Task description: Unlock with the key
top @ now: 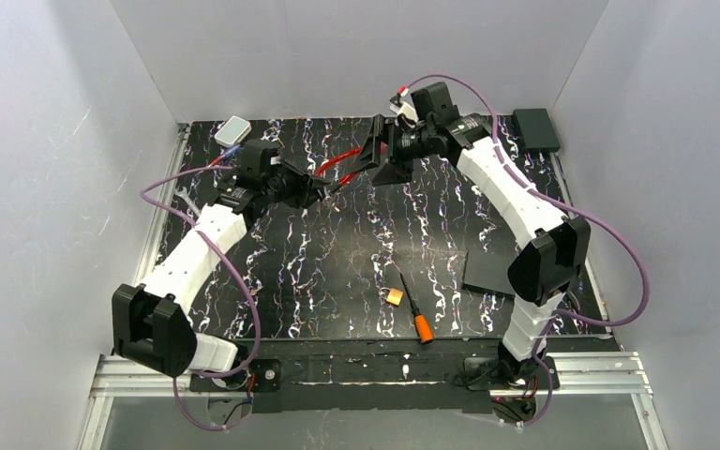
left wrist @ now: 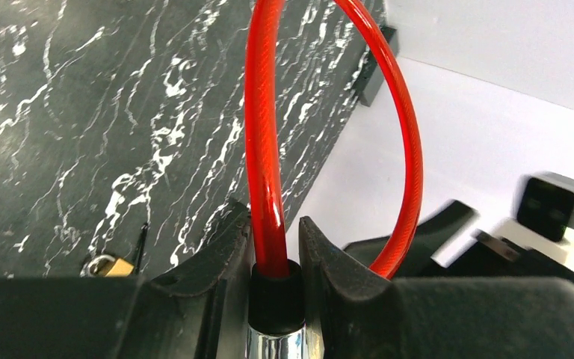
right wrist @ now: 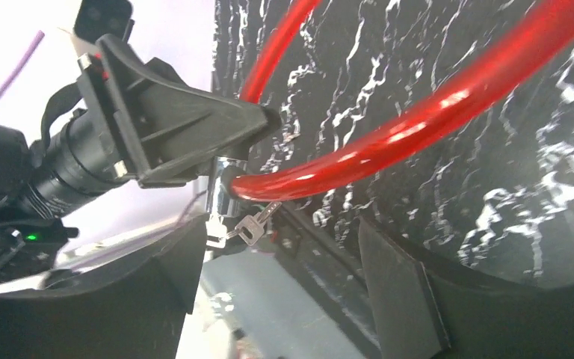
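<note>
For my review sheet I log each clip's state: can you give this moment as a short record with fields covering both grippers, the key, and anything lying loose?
left gripper: shut on the red cable lock, clamping its black collar
right gripper: open, facing the lock's chrome end, gripping nothing
key: at the lock's chrome end, between the right gripper's fingers in its wrist view; inserted or just hanging, cannot tell
loose items: brass padlock and orange-handled screwdriver, lying beside each other, away from both grippers
</note>
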